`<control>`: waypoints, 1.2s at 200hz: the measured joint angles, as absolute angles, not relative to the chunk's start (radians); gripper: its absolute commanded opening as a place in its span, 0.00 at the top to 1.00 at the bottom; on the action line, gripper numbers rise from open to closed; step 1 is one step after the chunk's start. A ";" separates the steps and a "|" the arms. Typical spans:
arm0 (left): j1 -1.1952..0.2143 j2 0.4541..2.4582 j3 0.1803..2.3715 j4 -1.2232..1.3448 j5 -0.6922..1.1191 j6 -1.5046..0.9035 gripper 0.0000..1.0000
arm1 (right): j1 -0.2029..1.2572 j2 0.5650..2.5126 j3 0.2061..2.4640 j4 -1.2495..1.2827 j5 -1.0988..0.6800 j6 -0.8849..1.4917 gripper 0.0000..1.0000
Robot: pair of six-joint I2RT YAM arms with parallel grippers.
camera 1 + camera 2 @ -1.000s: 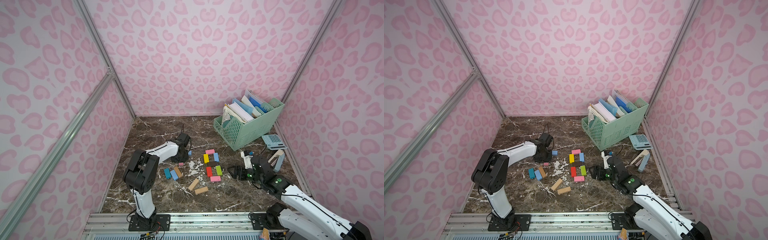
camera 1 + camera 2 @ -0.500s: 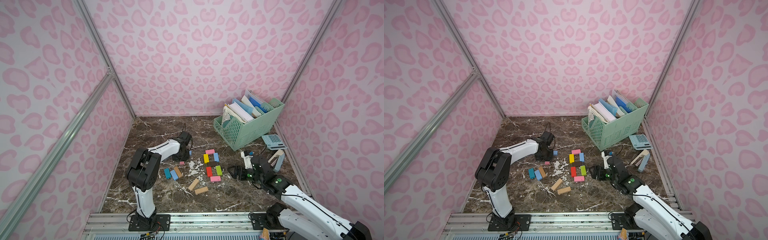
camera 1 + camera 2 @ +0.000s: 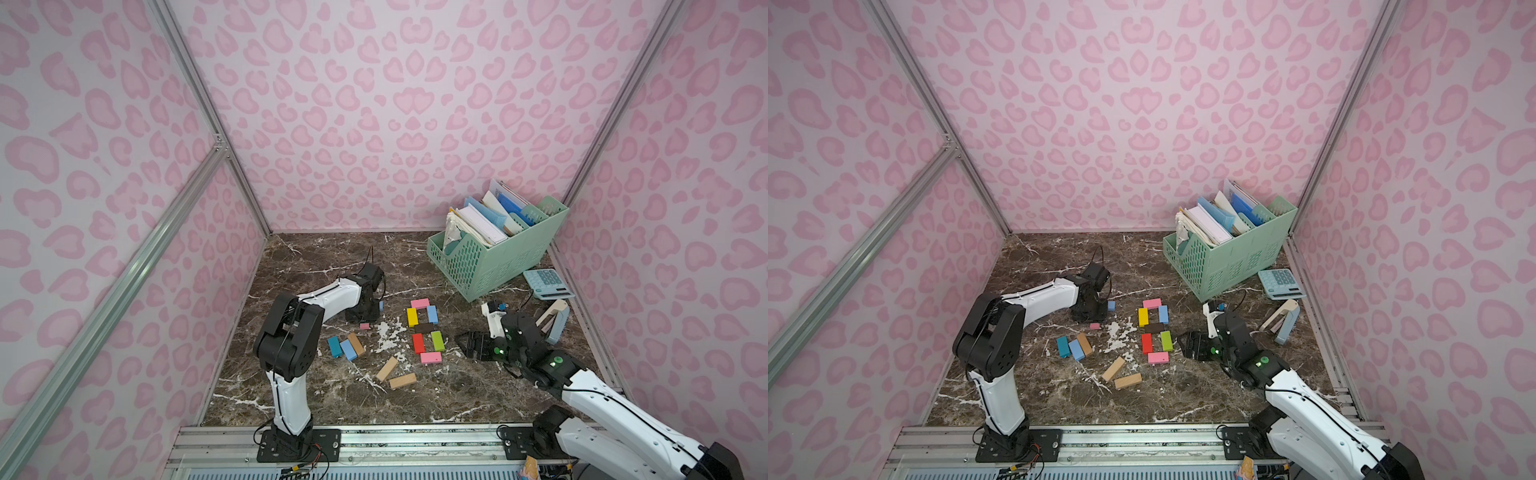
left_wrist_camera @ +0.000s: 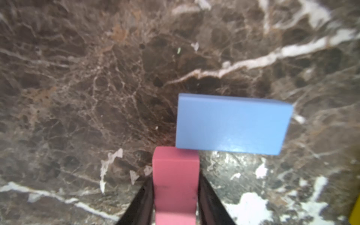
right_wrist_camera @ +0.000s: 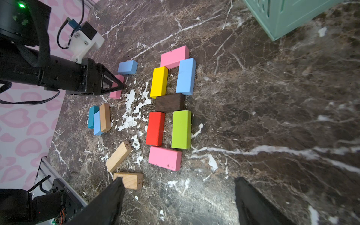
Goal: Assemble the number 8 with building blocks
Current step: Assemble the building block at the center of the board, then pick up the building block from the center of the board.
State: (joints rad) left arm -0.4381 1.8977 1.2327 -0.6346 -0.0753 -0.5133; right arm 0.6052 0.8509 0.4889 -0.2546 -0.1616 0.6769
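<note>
On marble (image 3: pixel 415 257), number 8 (image 3: pixel 424 328) runs front-to-back; right gripper (image 5: pixel 177 182) agape, left gripper (image 5: pixel 119 84) unclear.

**Arm and Gripper Status**

The left arm (image 3: pixel 328 296) rises upright from its base and folds at the black elbow joint. Its white forearm extends forward and toward the centre. The wrist bends over, so the left gripper (image 5: pixel 119 85) points steeply downward with its tips held low. Its fingers (image 4: pixel 143 202) stand a narrow gap apart. Whether they are clamping cannot be determined.

The right arm (image 3: pixel 602 401) reaches diagonally forward and inward from its base and slopes down from a raised elbow. The right gripper (image 3: pixel 465 345) slants downward and is aimed toward the centre. Its fingers (image 5: pixel 109 202) are spread wide. The two grippers are well apart.
</note>
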 measured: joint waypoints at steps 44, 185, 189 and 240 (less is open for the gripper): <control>-0.439 1.810 1.233 -0.657 -0.071 -0.515 0.30 | 0.607 0.845 0.489 -0.254 -0.162 0.677 0.10; -0.362 1.321 0.878 -0.763 -0.304 -0.774 0.09 | 0.630 0.827 0.478 -0.191 -0.195 0.676 0.10; -0.358 1.325 0.873 -0.761 -0.304 -0.785 0.11 | 0.634 0.827 0.480 -0.190 -0.195 0.675 0.10; -0.319 1.386 0.830 -0.706 -0.273 -0.838 0.28 | 0.649 0.804 0.484 -0.182 -0.189 0.669 0.10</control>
